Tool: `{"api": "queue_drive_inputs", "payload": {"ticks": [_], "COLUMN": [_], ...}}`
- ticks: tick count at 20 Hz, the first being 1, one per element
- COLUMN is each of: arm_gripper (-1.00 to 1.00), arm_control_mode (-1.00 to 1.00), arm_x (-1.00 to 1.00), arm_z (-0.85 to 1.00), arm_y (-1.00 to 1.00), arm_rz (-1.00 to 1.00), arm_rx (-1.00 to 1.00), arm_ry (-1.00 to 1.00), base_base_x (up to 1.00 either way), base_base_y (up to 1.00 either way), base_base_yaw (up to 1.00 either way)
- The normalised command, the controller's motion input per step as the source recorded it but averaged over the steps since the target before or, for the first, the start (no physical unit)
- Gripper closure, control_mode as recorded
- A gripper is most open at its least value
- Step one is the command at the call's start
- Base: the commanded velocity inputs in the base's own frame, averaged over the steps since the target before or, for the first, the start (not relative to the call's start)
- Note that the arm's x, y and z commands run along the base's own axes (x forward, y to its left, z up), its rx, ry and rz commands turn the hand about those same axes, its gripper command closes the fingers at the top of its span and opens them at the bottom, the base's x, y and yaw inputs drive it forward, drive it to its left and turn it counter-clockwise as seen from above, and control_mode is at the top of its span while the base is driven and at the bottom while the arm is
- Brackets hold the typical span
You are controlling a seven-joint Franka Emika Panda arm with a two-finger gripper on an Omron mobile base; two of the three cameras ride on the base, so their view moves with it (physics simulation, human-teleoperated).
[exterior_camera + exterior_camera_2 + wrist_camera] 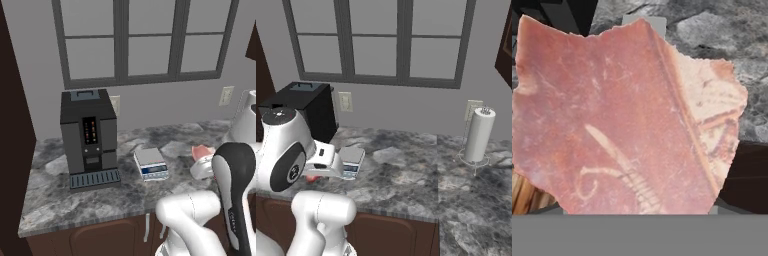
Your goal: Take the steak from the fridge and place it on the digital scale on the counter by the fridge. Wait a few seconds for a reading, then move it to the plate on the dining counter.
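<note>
The steak [627, 120] sat right in front of the hand camera, pink-red with pale fat streaks and a ragged edge, covering the finger tips. It hung in the air above the worktop [75, 195], so the hand had hold of it; jaws stood fairly wide around the slab, though the fingers themselves were hidden behind the meat.

In the left base view the steak [202, 151] showed as a small pink patch just beyond the white wrist, to the right of the digital scale [150, 163] and apart from it. In the right base view only a red sliver [312, 177] peeked out under the arm, just left of the scale [351, 161].

The scale lay flat on the grey marbled worktop with its dark display strip toward the front edge, nothing on it. A black coffee machine [90, 137] stood just left of the scale, near the wall. A paper towel roll [479, 134] stood upright on its holder, well off to the right. A window [381, 40] ran above the worktop, with wall outlets [345, 101] below it.
</note>
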Motion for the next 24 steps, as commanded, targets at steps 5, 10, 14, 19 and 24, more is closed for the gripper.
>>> {"api": "queue_drive_inputs", "payload": {"ticks": [5, 10, 14, 19, 24], "arm_gripper": [1.0, 1.0, 1.0, 1.0, 1.0], "arm_control_mode": [-1.0, -1.0, 1.0, 1.0, 1.0], "arm_x": [0.0, 0.0, -0.13, 0.0, 0.0], "arm_z": [0.0, 0.0, 0.0, 0.0, 0.0], "arm_y": [0.0, 0.0, 0.0, 0.0, 0.0], "arm_rz": [0.0, 0.0, 0.0, 0.0, 0.0], "arm_rx": [0.0, 0.0, 0.0, 0.0, 0.0], "arm_ry": [0.0, 0.0, 0.0, 0.0, 0.0], "base_base_x": [0.0, 0.0, -0.75, -0.95, -0.63], "base_base_y": [0.0, 0.0, -0.16, -0.07, 0.0], "base_base_yaw": [0.0, 0.0, -0.01, -0.05, -0.37]}}
